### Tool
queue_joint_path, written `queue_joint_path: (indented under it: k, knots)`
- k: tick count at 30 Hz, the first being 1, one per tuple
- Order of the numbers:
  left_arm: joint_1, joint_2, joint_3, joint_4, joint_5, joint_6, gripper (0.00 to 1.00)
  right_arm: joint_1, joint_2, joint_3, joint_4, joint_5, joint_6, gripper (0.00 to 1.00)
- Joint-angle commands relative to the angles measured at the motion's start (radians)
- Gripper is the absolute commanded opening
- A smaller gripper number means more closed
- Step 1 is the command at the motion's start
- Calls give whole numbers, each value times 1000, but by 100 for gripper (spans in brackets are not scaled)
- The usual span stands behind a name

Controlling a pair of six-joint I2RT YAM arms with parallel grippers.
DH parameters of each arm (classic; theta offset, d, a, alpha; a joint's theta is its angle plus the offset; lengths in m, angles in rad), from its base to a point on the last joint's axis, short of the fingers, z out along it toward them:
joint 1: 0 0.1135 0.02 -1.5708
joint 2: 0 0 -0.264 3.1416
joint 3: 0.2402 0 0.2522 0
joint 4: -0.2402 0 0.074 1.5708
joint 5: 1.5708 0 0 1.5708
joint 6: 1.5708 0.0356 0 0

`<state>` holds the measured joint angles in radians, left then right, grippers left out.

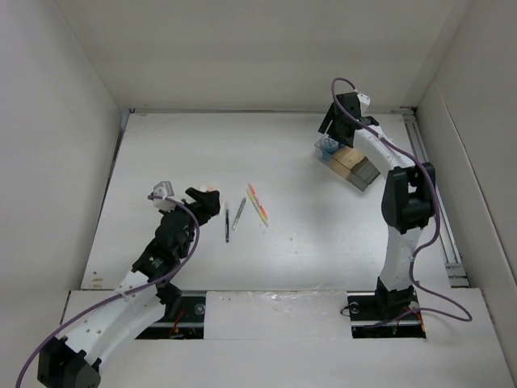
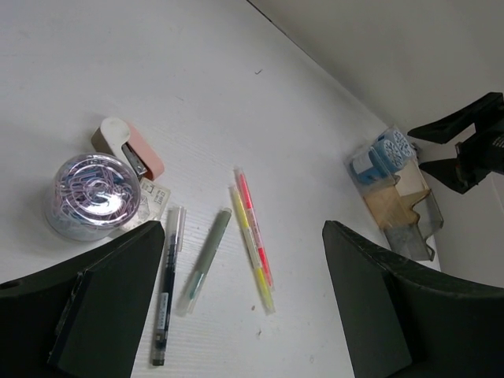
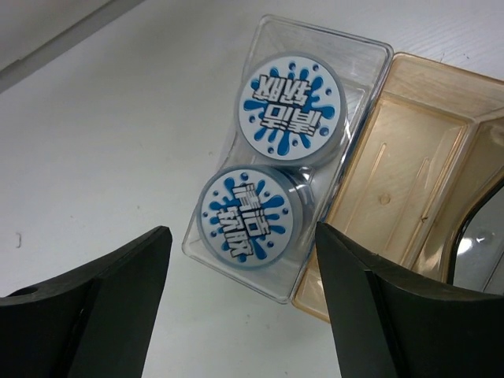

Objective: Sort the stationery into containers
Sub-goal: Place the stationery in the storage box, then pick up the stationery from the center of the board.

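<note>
Two blue-and-white rolls (image 3: 291, 106) (image 3: 250, 214) lie side by side in the clear end compartment of the containers (image 3: 358, 63). My right gripper (image 3: 244, 315) hangs open just above the nearer roll and holds nothing. On the table lie a dark pen (image 2: 165, 295), a grey pen (image 2: 203, 260) and two slim pens, one yellow (image 2: 252, 252) and one orange-pink (image 2: 253, 224). My left gripper (image 2: 244, 315) is open over the table just short of these pens, with nothing in it. From above, the pens (image 1: 239, 213) sit right of the left gripper (image 1: 206, 200).
A round clear tub of paper clips (image 2: 94, 197) and a small pink-and-white stapler (image 2: 130, 150) sit left of the pens. A tan compartment (image 3: 409, 173) adjoins the clear one, with a smoky grey one (image 1: 365, 172) beyond. White walls enclose the table.
</note>
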<state>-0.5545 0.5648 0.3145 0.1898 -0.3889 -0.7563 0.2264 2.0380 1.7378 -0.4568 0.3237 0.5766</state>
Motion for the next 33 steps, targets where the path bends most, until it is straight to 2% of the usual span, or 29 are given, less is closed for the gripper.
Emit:
queue_joint_path:
  k: [1, 3, 4, 6, 10, 12, 13, 14, 15, 16, 18, 21, 26, 27, 28, 29, 33]
  knots:
    - [2, 1, 37, 25, -10, 12, 79, 13, 1, 62, 9, 23, -9, 80]
    - [2, -8, 37, 25, -19, 12, 79, 13, 1, 62, 0, 23, -9, 80]
    - [2, -8, 37, 16, -19, 12, 79, 13, 1, 62, 0, 23, -9, 84]
    - [2, -8, 37, 16, -19, 12, 79, 24, -12, 62, -10, 23, 2, 85]
    - [2, -8, 37, 16, -28, 12, 79, 79, -120, 0, 39, 2, 2, 84]
    - [2, -17, 37, 5, -47, 12, 79, 131, -163, -27, 62, -34, 2, 68]
    - [2, -17, 37, 5, -47, 12, 79, 151, -185, -64, 94, -50, 2, 56]
    - [2, -17, 37, 5, -57, 12, 79, 172, -224, -87, 115, -67, 2, 29]
    - [2, -17, 37, -4, -67, 12, 79, 194, -242, -112, 134, -83, 2, 18]
    - [2, -17, 37, -4, -77, 3, 79, 239, -255, -135, 153, -124, 2, 10]
    - [2, -7, 37, -4, -90, 3, 79, 287, -281, -193, 176, -156, 2, 0]
    - [2, 27, 57, -33, -110, -15, 79, 393, -282, -256, 198, -156, 11, 0]
    - [2, 60, 66, -33, -110, -15, 79, 536, -239, -293, 185, -34, 2, 3]
    - [2, 60, 66, -33, -110, -24, 79, 548, -227, -293, 175, -34, 2, 6]
    - [2, 60, 66, -33, -110, -25, 79, 559, -202, -293, 175, -34, 2, 17]
    - [2, 60, 66, -33, -110, -25, 79, 580, -181, -293, 175, -50, 2, 24]
    - [2, 31, 55, -33, -110, -25, 77, 643, -162, -293, 176, -83, 12, 39]
